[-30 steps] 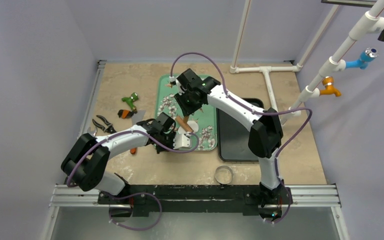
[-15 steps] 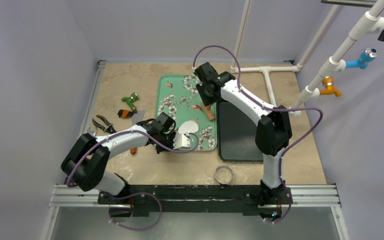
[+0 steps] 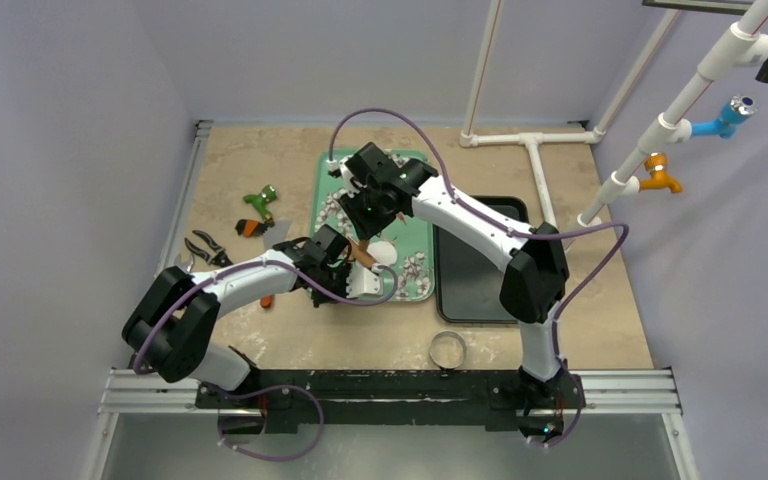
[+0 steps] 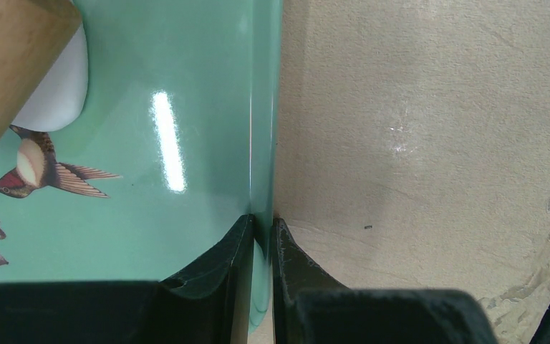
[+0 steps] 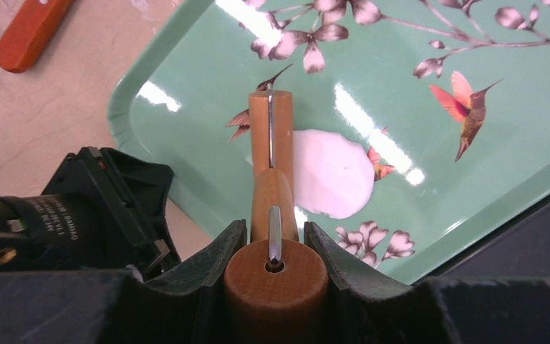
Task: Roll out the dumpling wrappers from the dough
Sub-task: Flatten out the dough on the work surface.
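Here, left end effector (image 4: 261, 228) pinching tray (image 4: 200, 107) rim, right end effector (image 5: 276, 229) clamping rolling pin (image 5: 272, 190).

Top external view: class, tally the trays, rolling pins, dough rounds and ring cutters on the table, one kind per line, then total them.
trays: 2, the green floral tray and the black tray
rolling pin: 1
dough round: 1
ring cutter: 1
total: 5

Pale lavender walls (image 3: 60, 150) enclose a beige, stone-mottled tabletop (image 3: 260, 160). White pipes (image 3: 520, 138) stand at its far right corner. A metal rail (image 3: 630, 390) runs along the near edge. Soft, even light.
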`<state>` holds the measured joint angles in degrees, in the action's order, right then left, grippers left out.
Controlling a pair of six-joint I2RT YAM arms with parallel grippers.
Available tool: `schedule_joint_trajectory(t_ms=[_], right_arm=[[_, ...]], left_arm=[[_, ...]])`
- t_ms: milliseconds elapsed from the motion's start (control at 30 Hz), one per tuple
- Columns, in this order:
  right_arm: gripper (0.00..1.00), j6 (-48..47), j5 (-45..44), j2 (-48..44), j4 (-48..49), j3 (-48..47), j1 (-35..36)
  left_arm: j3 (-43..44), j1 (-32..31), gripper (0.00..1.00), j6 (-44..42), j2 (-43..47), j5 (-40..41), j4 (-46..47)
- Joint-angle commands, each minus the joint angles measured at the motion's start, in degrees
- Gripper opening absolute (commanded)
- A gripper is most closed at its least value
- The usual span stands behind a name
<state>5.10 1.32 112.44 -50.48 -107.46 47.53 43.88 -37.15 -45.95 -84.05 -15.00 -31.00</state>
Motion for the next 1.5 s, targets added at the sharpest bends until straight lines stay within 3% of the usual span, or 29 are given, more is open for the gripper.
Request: schedule_joint_trajectory(t_ms=[0,133,200,633,1133,1467], right_arm=[[0.00,-0.02,3.47,2.74,-0.75,0.67,-1.75],[0.00,1.49,-8.03,3.72,-1.95,3.17,-3.55],[0.00,1.61,-9.72,3.32,-0.06,5.55,-5.93],[0.00,3.13,1.59,9.45,5.64,10.25,-3.90],[0.00,5.99,5.82,12.94,10.67,11.54,-1.50],[0.00,5.89,4.75,13.71,5.83,5.83,3.43]], left_arm=[[-0.87,0.64,0.00,2.45,-1.26,-0.81,-7.00],[-0.90,0.60,0.00,2.45,-1.22,-0.80,-6.95],[-0.90,0.62,0.00,2.45,-1.27,-0.78,-6.92],[-0.90,0.67,0.00,2.23,-1.19,-1.31,-6.98],[-0.99,0.76,0.00,2.14,-1.07,-1.36,-6.93],[-0.99,0.75,0.00,2.17,-1.05,-1.39,-6.90]])
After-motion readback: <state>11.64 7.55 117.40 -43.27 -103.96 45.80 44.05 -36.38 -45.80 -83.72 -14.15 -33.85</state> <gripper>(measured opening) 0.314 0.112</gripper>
